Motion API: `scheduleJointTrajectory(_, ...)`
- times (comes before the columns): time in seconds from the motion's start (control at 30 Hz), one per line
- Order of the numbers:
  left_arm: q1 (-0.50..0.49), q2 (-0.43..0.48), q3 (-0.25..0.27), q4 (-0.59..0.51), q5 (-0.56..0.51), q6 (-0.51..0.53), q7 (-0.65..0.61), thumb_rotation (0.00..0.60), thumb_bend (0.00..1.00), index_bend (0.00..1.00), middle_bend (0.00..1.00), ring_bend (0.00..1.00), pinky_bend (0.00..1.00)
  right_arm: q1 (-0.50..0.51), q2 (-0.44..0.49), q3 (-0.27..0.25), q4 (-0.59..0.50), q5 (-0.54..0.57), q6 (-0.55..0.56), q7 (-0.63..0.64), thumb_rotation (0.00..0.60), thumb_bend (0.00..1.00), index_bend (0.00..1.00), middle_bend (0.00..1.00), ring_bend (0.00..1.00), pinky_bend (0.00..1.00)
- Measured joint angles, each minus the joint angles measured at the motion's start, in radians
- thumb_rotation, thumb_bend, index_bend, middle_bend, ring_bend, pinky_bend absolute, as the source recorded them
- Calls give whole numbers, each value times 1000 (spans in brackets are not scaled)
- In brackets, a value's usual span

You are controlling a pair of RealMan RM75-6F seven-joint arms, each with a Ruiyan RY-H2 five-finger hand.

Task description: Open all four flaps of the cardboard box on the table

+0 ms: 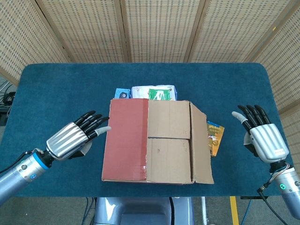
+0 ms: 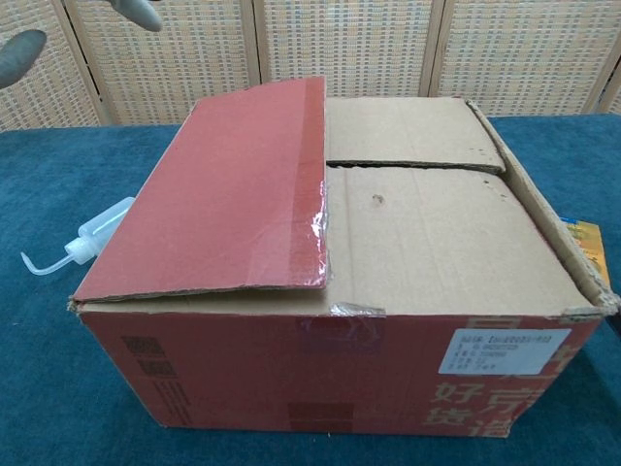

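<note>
The cardboard box (image 1: 154,140) (image 2: 340,282) stands mid-table. Its red left flap (image 1: 125,139) (image 2: 228,194) lies folded over the top. Two plain brown inner flaps (image 1: 168,119) (image 2: 412,131) lie flat beside it. The right flap (image 1: 201,145) (image 2: 543,209) slopes outward. My left hand (image 1: 75,138) hovers open just left of the red flap, fingers spread toward its edge; only its fingertips (image 2: 24,53) show at the top left of the chest view. My right hand (image 1: 260,136) is open, well right of the box, holding nothing.
A clear squeeze bottle (image 2: 82,241) lies left of the box, hidden under my left hand in the head view. A blue item (image 1: 123,93) and a white-green packet (image 1: 157,92) sit behind the box. A yellow packet (image 1: 216,137) lies at its right.
</note>
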Motion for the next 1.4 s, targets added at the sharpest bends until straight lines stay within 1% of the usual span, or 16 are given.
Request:
scheduleJointTrajectory(0.13, -86, -10, -20, -6, -15, -98, -16, 521, 881, 146, 19, 0, 0, -14, -6, -3, 7, -4, 13, 3, 600, 981, 138, 70, 0, 0)
scheduleJointTrajectory(0.23, -136, -31, -33, -10, -31, -144, -22, 521, 912, 183, 63, 0, 0, -23, -8, -5, 10, -7, 19, 7, 600, 981, 138, 70, 0, 0)
scheduleJointTrajectory(0.37, -187, -70, -51, -11, -65, -191, -12, 522, 944, 209, 92, 2, 0, -33, -9, -7, 16, -9, 26, 16, 600, 981, 138, 70, 0, 0)
scheduleJointTrajectory(0.53, -249, -128, -75, -8, -132, -247, 22, 520, 964, 226, 118, 18, 0, -47, -8, -8, 24, -15, 37, 25, 600, 981, 138, 70, 0, 0)
scheduleJointTrajectory(0.73, -317, -211, -92, 10, -229, -304, 72, 520, 980, 241, 137, 32, 0, -58, -5, -6, 32, -13, 42, 35, 600, 981, 138, 70, 0, 0)
scheduleJointTrajectory(0.93, -381, -300, -96, 48, -331, -355, 135, 520, 989, 241, 141, 35, 0, -66, -1, -2, 38, -12, 43, 42, 600, 981, 138, 70, 0, 0)
scheduleJointTrajectory(1.03, -406, -328, -95, 63, -371, -372, 170, 520, 991, 242, 145, 38, 0, -67, -2, -1, 40, -10, 42, 43, 600, 981, 138, 70, 0, 0)
scheduleJointTrajectory(1.23, -434, -352, -84, 79, -417, -393, 210, 520, 996, 275, 187, 68, 0, -70, -5, -1, 48, -5, 40, 51, 600, 981, 137, 70, 0, 0)
scheduleJointTrajectory(1.4, -449, -362, -72, 87, -459, -399, 241, 520, 1000, 281, 215, 88, 0, -73, -8, 1, 58, 0, 38, 60, 600, 981, 137, 70, 0, 0)
